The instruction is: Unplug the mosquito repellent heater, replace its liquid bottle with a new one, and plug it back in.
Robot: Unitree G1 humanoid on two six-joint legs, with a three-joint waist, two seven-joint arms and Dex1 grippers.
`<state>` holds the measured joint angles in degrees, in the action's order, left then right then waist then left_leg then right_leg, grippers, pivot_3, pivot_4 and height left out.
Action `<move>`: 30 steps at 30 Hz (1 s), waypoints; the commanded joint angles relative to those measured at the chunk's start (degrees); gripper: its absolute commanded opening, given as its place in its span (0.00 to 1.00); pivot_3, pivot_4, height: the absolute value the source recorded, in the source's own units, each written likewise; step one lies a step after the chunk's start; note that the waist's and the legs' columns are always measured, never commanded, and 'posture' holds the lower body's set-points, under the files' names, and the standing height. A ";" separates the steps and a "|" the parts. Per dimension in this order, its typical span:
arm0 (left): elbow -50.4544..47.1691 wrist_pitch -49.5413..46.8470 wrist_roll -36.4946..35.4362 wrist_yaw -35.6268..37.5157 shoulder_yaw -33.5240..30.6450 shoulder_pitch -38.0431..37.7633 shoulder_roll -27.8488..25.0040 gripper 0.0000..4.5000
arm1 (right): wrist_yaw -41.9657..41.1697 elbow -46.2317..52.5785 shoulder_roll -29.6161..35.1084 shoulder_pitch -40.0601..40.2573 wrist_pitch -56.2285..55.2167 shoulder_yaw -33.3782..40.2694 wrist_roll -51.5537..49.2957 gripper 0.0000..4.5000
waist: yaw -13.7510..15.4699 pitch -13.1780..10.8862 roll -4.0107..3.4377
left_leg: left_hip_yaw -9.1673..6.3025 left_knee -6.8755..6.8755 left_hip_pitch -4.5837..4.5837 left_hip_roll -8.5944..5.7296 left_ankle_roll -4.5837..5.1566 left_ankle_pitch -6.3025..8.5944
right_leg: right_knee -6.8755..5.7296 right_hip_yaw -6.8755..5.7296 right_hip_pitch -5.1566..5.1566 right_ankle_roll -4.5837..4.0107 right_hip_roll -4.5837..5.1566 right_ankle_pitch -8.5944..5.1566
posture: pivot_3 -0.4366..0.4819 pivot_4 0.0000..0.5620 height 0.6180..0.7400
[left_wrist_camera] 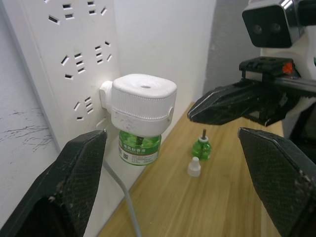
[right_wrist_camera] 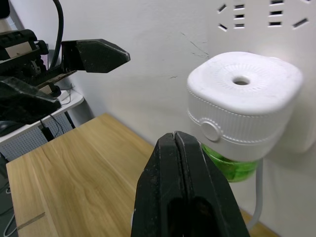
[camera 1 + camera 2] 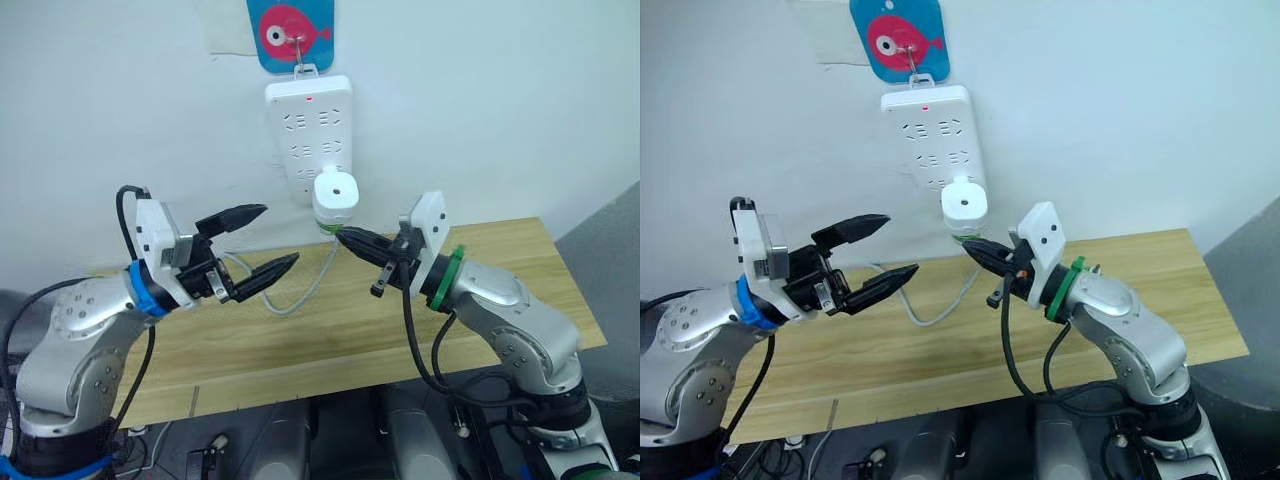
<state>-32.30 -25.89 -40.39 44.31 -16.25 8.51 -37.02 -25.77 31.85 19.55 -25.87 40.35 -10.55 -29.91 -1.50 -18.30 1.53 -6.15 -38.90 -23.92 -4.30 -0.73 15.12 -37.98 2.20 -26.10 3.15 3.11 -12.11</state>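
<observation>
The white mosquito repellent heater [image 3: 336, 197] is plugged into the lower part of a white power strip [image 3: 308, 125] on the wall. A green liquid bottle [image 1: 139, 145] hangs screwed in under the heater [image 1: 143, 101]. My left gripper [image 3: 278, 235] is open, held in the air to the left of the heater, apart from it. My right gripper [image 3: 345, 235] is shut and empty, its tip just below the heater beside the green bottle [image 2: 232, 165]. A second small green bottle [image 1: 201, 148] stands uncapped on the table with a white cap [image 1: 194, 168] beside it.
A wooden table [image 3: 300, 340] runs along the wall under the strip. The strip's white cable [image 3: 300, 295] loops down onto the tabletop between my arms. A blue card with a red fish [image 3: 290, 35] hangs above the strip.
</observation>
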 commanded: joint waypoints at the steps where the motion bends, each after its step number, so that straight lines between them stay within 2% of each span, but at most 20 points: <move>1: -2.83 -0.26 -1.26 -1.88 -0.53 -0.39 0.03 0.99 | 0.72 0.07 -1.48 -0.81 -2.08 0.00 1.52 0.00 | -0.03 0.00 0.00 | 0.02 0.00 0.00 0.00 0.00 0.00 | 0.00 0.01 -0.01 0.00 0.00 0.00 | 0.51 0.50 1.00; 18: -1.29 -0.98 -2.94 -1.07 -0.64 0.98 -2.31 0.99 | 0.84 -2.66 -2.98 -1.09 -4.81 0.25 6.04 0.00 | -0.05 0.32 0.01 | 0.03 0.01 0.00 0.01 -0.02 -0.01 | 0.01 0.01 -0.02 -0.01 -0.01 0.00 | 0.51 0.47 1.00; 30: -0.15 -0.64 -2.66 -0.51 0.02 1.70 -2.40 0.99 | 3.39 -4.23 -6.54 -1.69 -4.91 2.23 7.20 0.00 | -0.09 0.52 0.07 | 0.03 0.01 0.01 0.01 -0.04 -0.02 | -0.02 0.01 -0.02 -0.01 -0.02 0.01 | 0.50 0.47 1.00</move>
<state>-31.23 -27.25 -42.61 43.39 -16.01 9.76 -38.94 -24.46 27.13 13.59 -25.96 36.91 -10.82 -23.35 -1.59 -17.78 1.60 -6.12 -38.90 -23.91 -4.30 -0.76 15.10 -38.00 2.22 -26.12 3.13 3.10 -12.10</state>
